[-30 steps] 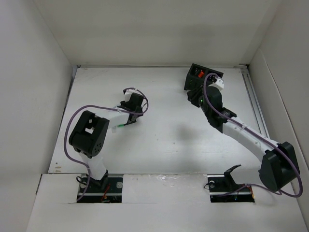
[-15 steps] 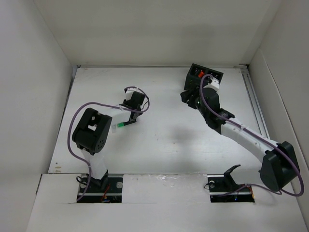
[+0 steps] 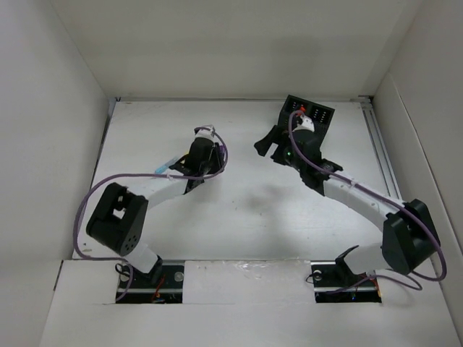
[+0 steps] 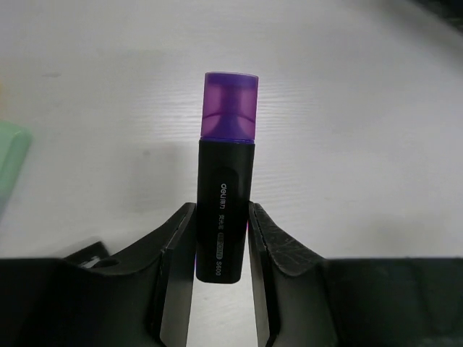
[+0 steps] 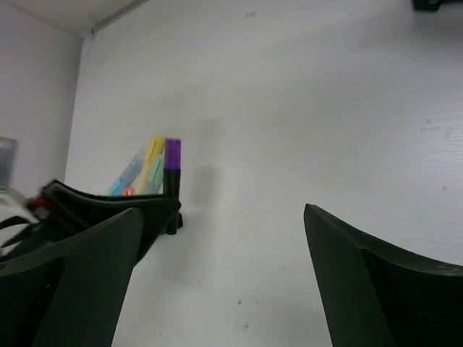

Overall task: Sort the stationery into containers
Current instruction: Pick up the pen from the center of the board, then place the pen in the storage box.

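Your left tool [image 4: 222, 217] is clamped on a highlighter [image 4: 226, 181]. Both fingers [image 4: 177, 246] press the black barrel from either side, low on its length. The barrel runs straight out ahead of the tool, white lettering facing you, and ends in a translucent purple cap at the far end. Whether its hidden rear end touches the tabletop [image 4: 347, 108] is hard to judge from here. Ahead and to the left of that tool, a pale green pen [image 4: 10, 163] lies at the edge of your wrist view, apart from the held one.

Your right tool [image 5: 223, 213] hangs with its fingers spread wide, gripping nothing. Ahead and to the left of it, across a stretch of tabletop, you see the left tool from the side, with the purple-capped highlighter standing up out of it. Just behind that, farther from your right tool, a yellow pen [image 5: 154, 150] and a light-blue pen [image 5: 126, 177] lean close together.

From above, the black box [image 3: 325, 119] sits behind the right tool, by that arm's wrist, at the far side of the tabletop and well apart from the left tool. Orange pieces [image 3: 298, 110] show inside it.
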Controlling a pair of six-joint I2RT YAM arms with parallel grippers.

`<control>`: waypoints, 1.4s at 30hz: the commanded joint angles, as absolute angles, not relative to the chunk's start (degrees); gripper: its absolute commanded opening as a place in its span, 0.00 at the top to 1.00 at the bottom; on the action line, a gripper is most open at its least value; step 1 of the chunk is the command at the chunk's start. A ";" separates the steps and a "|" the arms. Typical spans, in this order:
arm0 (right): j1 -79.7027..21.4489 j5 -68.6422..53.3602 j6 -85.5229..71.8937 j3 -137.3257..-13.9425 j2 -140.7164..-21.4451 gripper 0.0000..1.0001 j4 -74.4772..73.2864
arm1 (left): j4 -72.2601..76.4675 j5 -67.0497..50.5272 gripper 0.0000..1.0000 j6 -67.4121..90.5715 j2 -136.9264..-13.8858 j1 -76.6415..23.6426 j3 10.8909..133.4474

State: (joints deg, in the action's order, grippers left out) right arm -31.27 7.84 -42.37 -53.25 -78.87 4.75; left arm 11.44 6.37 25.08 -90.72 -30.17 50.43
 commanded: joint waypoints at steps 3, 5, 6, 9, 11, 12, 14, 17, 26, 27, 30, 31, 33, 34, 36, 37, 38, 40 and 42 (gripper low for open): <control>-32.43 -2.81 -40.78 -58.53 -84.54 0.00 7.03 | 21.96 -7.45 1.00 22.15 -82.80 -30.59 45.88; -32.96 -4.91 -40.78 -60.37 -86.91 0.00 7.03 | 23.11 -10.27 1.00 22.15 -82.79 -30.59 45.26; -33.48 -5.88 -40.78 -60.99 -87.62 0.00 7.03 | 24.42 -11.59 1.00 22.15 -82.27 -30.59 44.65; -34.62 -7.12 -40.78 -63.10 -90.43 0.00 7.03 | 25.75 -14.76 1.00 22.15 -82.27 -30.59 43.77; -34.63 -7.64 -40.78 -63.63 -91.93 0.00 7.03 | 25.75 -16.08 1.00 22.15 -83.06 -30.59 43.77; -34.63 -7.65 -40.78 -64.59 -93.59 0.00 7.64 | 25.75 -16.69 1.00 22.76 -83.67 -30.59 43.77; -34.63 -8.17 -41.48 -65.48 -95.44 0.00 7.65 | 26.80 -19.32 1.00 22.76 -83.67 -31.11 43.77; -34.63 -8.17 -42.80 -66.97 -98.78 0.07 7.65 | 27.33 -19.34 1.00 23.29 -82.36 -31.11 43.07; -34.11 -11.43 -45.79 -66.36 -98.88 0.93 11.87 | 27.33 -17.41 0.74 24.51 -80.42 -31.11 42.54; -34.10 -11.43 -45.79 -66.36 -98.88 0.96 11.87 | 27.33 -17.40 0.74 24.52 -80.42 -31.11 42.02; -32.79 -8.97 -45.79 -66.36 -97.65 0.98 11.87 | 27.86 -17.40 0.55 25.05 -78.67 -31.11 41.32; -32.09 -8.96 -45.79 -66.36 -97.12 1.00 11.87 | 27.86 -16.79 0.51 25.05 -77.62 -31.11 41.31; -28.84 -8.17 -45.79 -67.93 -97.12 1.00 10.46 | 27.86 -16.08 0.43 25.05 -76.74 -31.11 40.70; -27.61 -6.78 -46.31 -68.55 -96.60 1.00 10.46 | 27.86 -16.08 0.41 25.05 -75.77 -31.11 40.69; -23.50 -4.76 -46.32 -71.17 -96.59 1.00 8.89 | 27.86 -16.08 0.40 25.05 -74.36 -31.11 40.17; -21.99 -3.70 -46.32 -72.32 -96.59 1.00 8.35 | 27.86 -15.30 0.37 25.57 -73.66 -31.11 39.47; -20.58 -2.82 -46.32 -73.55 -96.59 1.00 7.83 | 27.86 -13.99 0.37 25.58 -72.17 -31.11 39.46; -16.36 1.56 -46.32 -77.75 -97.90 1.00 6.08 | 27.34 -12.75 0.36 25.58 -70.85 -31.11 38.94; -13.99 7.08 -46.32 -80.84 -99.13 1.00 4.84 | 26.46 -12.05 0.36 26.10 -69.62 -31.11 38.94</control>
State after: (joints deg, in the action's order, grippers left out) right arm -17.12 -2.00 -46.19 -74.59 -100.01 4.80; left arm 24.99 -14.20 25.36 -72.51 -31.05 39.31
